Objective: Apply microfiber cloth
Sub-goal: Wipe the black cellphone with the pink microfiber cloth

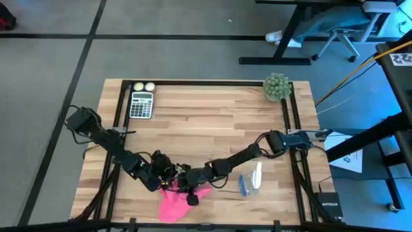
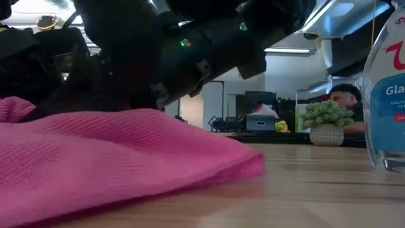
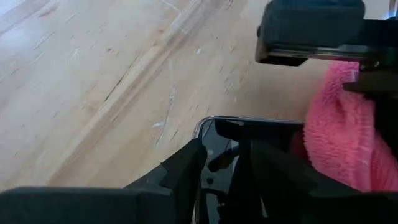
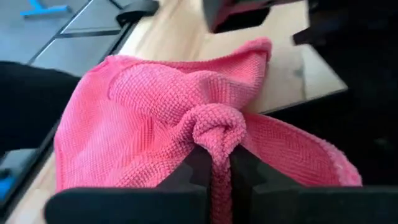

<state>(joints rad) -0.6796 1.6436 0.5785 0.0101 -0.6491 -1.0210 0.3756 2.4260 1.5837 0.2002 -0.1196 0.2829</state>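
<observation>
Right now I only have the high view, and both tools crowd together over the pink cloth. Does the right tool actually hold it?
Observer: Yes. The right wrist view shows the right tool shut on a bunched fold of the microfiber cloth.
Operator: And the left tool?
Observer: The left tool is at the end of a black phone lying next to the cloth.
Operator: Is the spray bottle in the way?
Observer: No. In the low view the spray bottle stands upright, with bare table between it and the cloth.
</observation>
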